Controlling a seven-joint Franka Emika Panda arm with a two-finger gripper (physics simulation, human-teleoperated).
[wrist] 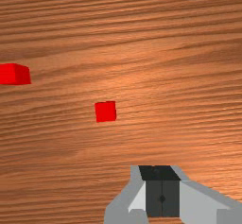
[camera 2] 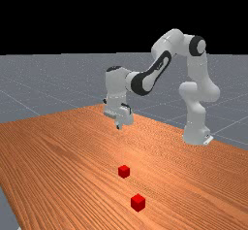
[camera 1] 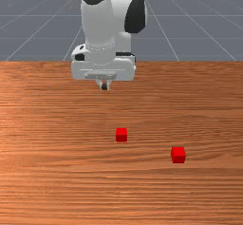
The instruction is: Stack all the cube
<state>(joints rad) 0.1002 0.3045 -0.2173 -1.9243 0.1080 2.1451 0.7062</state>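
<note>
End effector [camera 1: 104, 87] pressed together, above wood tbl [camera 1: 57, 181]; nearer red cube [camera 1: 121, 135] & farther red cube [camera 1: 178, 155] sit apart on it.

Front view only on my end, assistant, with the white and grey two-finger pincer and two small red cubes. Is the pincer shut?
Observer: Yes. In the wrist view, the pincer has its two dark-padded fingers pressed together.
Operator: Is it down on the orange-brown wooden table?
Observer: No, the far view shows it hanging above.
Operator: And the white arm's base?
Observer: It stands at the far view's right.
</note>
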